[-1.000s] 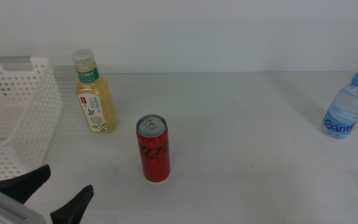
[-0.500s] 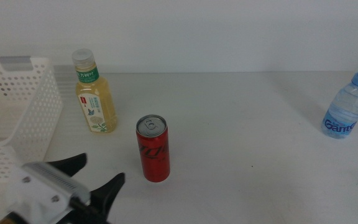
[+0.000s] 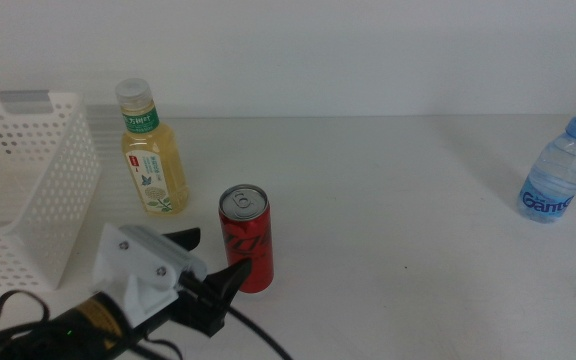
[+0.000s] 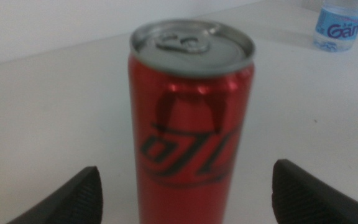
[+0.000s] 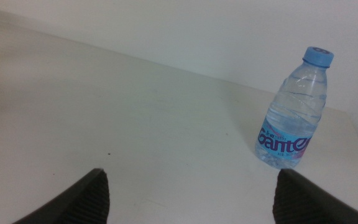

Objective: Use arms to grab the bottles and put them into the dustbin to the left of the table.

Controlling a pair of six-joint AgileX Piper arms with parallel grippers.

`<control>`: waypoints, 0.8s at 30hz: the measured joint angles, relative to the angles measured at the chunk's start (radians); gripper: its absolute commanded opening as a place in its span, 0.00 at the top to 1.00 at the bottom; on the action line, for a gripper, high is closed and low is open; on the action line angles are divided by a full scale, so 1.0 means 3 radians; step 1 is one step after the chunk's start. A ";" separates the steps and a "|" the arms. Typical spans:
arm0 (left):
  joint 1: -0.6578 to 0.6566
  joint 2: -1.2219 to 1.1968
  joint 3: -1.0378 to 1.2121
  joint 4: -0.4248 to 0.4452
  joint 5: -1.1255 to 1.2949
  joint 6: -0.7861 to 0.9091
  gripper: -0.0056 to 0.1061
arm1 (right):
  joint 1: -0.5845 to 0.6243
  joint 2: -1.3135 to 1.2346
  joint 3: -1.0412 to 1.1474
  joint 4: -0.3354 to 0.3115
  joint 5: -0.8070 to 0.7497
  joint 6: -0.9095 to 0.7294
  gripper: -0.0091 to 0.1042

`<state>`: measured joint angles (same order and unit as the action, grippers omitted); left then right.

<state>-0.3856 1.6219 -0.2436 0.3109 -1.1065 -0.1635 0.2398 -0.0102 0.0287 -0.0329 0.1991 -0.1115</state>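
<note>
The slim red can [image 3: 247,238] stands upright at the table's middle left. My left gripper [image 3: 211,258] is open, low and just in front-left of the can. In the left wrist view the can [image 4: 190,124] fills the middle and stands between the spread jaws of that gripper [image 4: 186,168], untouched. The yellow tea bottle [image 3: 152,150] stands behind the can, near the dustbin [image 3: 28,180], a white perforated basket at the left edge. The blue-capped water bottle [image 3: 556,172] stands far right. My right gripper [image 5: 191,174] is open and empty, waiting short of the water bottle [image 5: 293,112].
The white table [image 3: 398,220] runs to a white wall at the back. The water bottle also shows far off in the left wrist view [image 4: 337,25]. A small dark speck [image 3: 404,267] lies right of the can. The left arm's cables trail along the bottom edge.
My left gripper has moved from the bottom left corner forward and to the right, up to the red can, jaws still open. The bottles, the can and the right arm have not moved.
</note>
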 measured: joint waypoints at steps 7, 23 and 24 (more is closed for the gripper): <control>0.0000 0.0283 -0.0325 0.0076 0.0000 -0.0033 0.16 | 0.0000 0.0000 0.0000 0.0000 0.0000 0.0000 0.24; 0.0000 0.0871 -0.0880 0.0290 0.0000 -0.0193 0.16 | 0.0000 0.0000 0.0000 0.0000 0.0000 0.0000 0.24; 0.0000 0.0889 -0.0896 0.0290 -0.0003 -0.0218 0.16 | 0.0000 0.0000 0.0000 0.0000 0.0000 0.0000 0.24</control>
<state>-0.3856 1.8885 -0.5124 0.3981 -1.1075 -0.2289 0.2398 -0.0102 0.0287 -0.0329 0.1991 -0.1115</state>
